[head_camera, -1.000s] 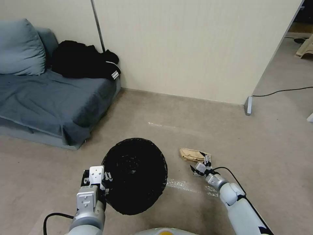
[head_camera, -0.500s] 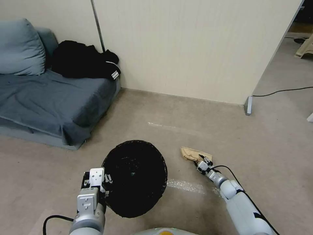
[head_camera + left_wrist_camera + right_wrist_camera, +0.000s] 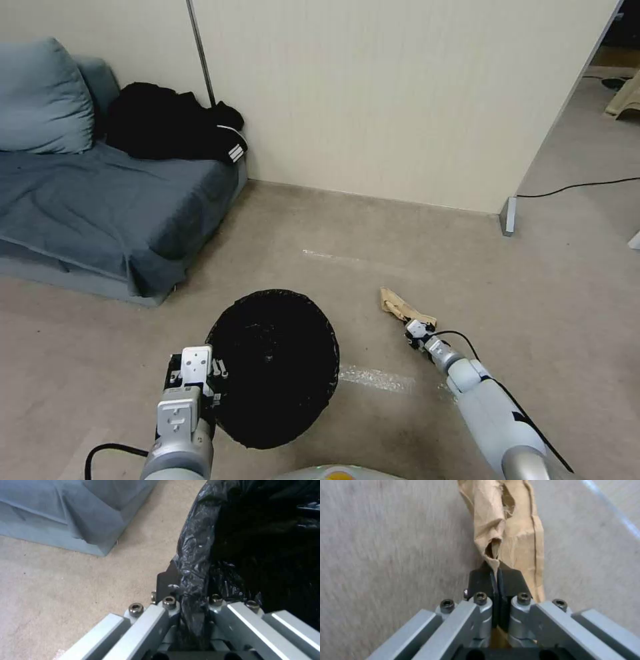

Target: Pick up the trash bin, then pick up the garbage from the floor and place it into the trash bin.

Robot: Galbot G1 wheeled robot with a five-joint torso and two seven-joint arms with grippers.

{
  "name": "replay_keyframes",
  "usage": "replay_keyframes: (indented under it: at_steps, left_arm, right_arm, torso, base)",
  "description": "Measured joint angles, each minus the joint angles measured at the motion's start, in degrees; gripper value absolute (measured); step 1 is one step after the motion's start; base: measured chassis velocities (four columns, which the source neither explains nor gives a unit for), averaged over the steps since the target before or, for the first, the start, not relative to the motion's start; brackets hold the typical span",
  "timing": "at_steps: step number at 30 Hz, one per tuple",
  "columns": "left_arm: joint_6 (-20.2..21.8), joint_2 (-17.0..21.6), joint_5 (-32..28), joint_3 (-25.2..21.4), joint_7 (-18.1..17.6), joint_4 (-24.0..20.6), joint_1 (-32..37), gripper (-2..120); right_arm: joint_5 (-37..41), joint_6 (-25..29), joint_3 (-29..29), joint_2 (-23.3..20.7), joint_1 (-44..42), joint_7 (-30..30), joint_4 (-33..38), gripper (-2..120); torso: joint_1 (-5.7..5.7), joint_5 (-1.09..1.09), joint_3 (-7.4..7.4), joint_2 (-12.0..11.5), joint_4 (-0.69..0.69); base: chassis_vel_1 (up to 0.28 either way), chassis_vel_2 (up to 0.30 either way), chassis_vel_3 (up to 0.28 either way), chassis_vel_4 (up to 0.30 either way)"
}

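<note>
Left of our right end effector (image 3: 415,328), clamped on the paper (image 3: 399,307), sits the bin (image 3: 270,367), rim gripped by our left end effector (image 3: 200,380), w/ paper's length pointing away.

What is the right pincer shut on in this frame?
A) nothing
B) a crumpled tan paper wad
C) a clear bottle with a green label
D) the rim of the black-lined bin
B: the right pincer is clamped on the edge of the crumpled tan paper wad, while the left pincer holds the bin's black plastic liner rim.
</note>
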Motion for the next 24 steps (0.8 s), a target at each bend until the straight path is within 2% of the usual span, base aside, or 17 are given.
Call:
replay_keyframes:
  at_steps: [1,5,6,8,9,11,12,14,15,18,19,21,22,24]
  left_arm:
    - [0.0,0.0,0.0,0.0,0.0,0.0,0.0,0]
    - [-0.4,0.2,-0.4,0.0,0.6,0.0,-0.4,0]
    - [-0.4,0.2,-0.4,0.0,0.6,0.0,-0.4,0]
    - [-0.4,0.4,-0.6,0.0,0.8,0.2,-0.6,0]
    - [-0.4,0.4,-0.6,0.0,0.8,0.2,-0.6,0]
    - [-0.4,0.6,-0.9,0.1,0.8,0.4,-0.8,0]
    - [-0.4,0.6,-0.9,0.1,0.8,0.4,-0.8,0]
    - [-0.4,0.8,-1.3,0.1,0.9,0.9,-1.1,0]
    - [-0.4,0.8,-1.3,0.1,0.9,0.9,-1.1,0]
    - [-0.4,1.0,-1.9,0.0,1.0,2.1,-1.6,0]
    - [-0.4,1.0,-1.9,0.0,1.0,2.1,-1.6,0]
    - [-0.4,1.0,-2.1,0.0,1.0,2.6,-1.9,0]
    - [-0.4,1.0,-2.1,0.0,1.0,2.6,-1.9,0]
    - [-0.4,1.1,-2.2,0.0,1.0,3.1,-2.2,0]
  right_arm:
    - [0.0,0.0,0.0,0.0,0.0,0.0,0.0,0]
    - [5.2,-1.5,-0.8,-0.5,-5.6,0.3,9.6,0]
    - [5.2,-1.5,-0.8,-0.5,-5.6,0.3,9.6,0]
    - [7.7,-1.9,-1.1,-0.7,-9.2,0.5,17.0,0]
    - [7.7,-1.9,-1.1,-0.7,-9.2,0.5,17.0,0]
    - [10.5,-2.6,-1.5,-1.2,-13.2,0.4,25.6,0]
    - [10.5,-2.6,-1.5,-1.2,-13.2,0.4,25.6,0]
    - [13.7,-3.1,-1.7,-1.8,-18.1,0.1,37.0,0]
    - [13.7,-3.1,-1.7,-1.8,-18.1,0.1,37.0,0]
    - [19.5,-4.4,-2.1,-2.6,-25.8,-0.8,52.2,0]
    - [19.5,-4.4,-2.1,-2.6,-25.8,-0.8,52.2,0]
    - [24.7,-4.8,-2.5,-3.0,-30.2,-2.1,62.6,0]
    - [24.7,-4.8,-2.5,-3.0,-30.2,-2.1,62.6,0]
    - [28.8,-3.1,-3.0,-3.3,-33.5,-4.8,69.7,0]
  torso:
    - [0.00,0.00,0.00,0.0,0.00]
    - [0.00,-0.01,0.00,0.0,-0.02]
    - [0.00,-0.01,0.00,0.0,-0.02]
    - [0.00,0.00,0.00,0.0,0.01]
    - [0.00,0.00,0.00,0.0,0.01]
    - [0.00,0.01,0.00,0.0,0.01]
    - [0.00,0.01,0.00,0.0,0.01]
    - [0.00,-0.01,0.00,0.0,0.01]
    - [0.00,-0.01,0.00,0.0,0.01]
    - [0.00,0.01,0.00,0.0,-0.01]
    - [0.00,0.01,0.00,0.0,-0.01]
    - [0.00,-0.02,-0.01,0.0,-0.01]
    - [0.00,-0.02,-0.01,0.0,-0.01]
    - [0.00,-0.01,-0.01,0.0,0.00]
  base:
    - [0.000,0.000,0.000,0.000]
    - [0.000,0.000,0.000,0.000]
    - [0.000,0.000,0.000,0.000]
    - [0.000,0.000,0.000,0.000]
    - [0.000,0.000,0.000,0.000]
    - [0.000,0.000,0.000,0.000]
    - [0.000,0.000,0.000,0.000]
    - [0.000,0.000,0.000,0.000]
    - [0.000,0.000,0.000,0.000]
    - [0.000,0.000,0.000,0.000]
    - [0.000,0.000,0.000,0.000]
    - [0.000,0.000,0.000,0.000]
    - [0.000,0.000,0.000,0.000]
    - [0.000,0.000,0.000,0.000]
